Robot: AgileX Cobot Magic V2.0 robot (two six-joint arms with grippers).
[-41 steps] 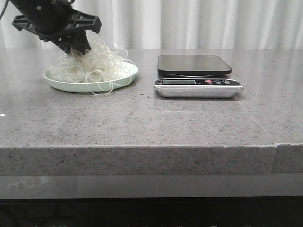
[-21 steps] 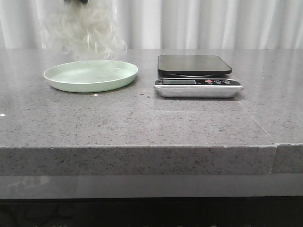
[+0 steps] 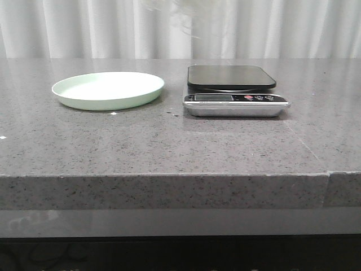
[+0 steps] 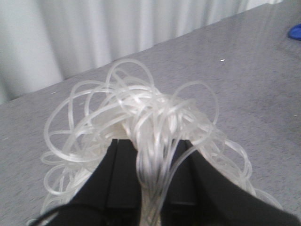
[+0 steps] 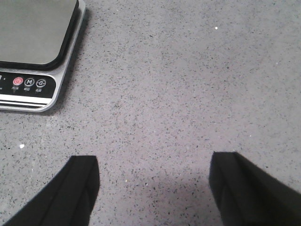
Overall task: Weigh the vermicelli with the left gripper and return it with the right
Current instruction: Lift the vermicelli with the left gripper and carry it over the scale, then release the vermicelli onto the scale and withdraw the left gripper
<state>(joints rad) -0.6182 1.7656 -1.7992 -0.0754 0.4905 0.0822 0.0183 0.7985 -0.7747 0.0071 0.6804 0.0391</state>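
The black fingers (image 4: pixel 120 174) of the left gripper (image 4: pixel 150 181) are clenched on the vermicelli (image 4: pixel 141 127), pinching a bundle of the translucent strands between them. From that pinch the noodles balloon outward in loose curls and loops, spreading over and past both fingers on every side, so the pads are half buried in them (only the dark bodies of the fingers show clearly). The grey speckled table (image 4: pixel 244 70) lies beyond the mass, with white curtain folds at its far edge and a small blue patch at the frame's edge.

In the front view only a few blurred wisps of the vermicelli (image 3: pixel 183 14) show at the very top of the frame, up against the white curtain (image 3: pixel 304 28) and above the gap between the plate and the scale. The pale green plate (image 3: pixel 107 90) sits on the table (image 3: pixel 169 141) with nothing on it, and the scale (image 3: pixel 234 90) stands just beside it, its black platform bare.

The right gripper (image 5: pixel 155 186) hovers over bare table with its two black fingers (image 5: pixel 75 188) spread wide apart, grasping nothing; the corner of the scale (image 5: pixel 42 52), with its red button, lies off to one side of them.
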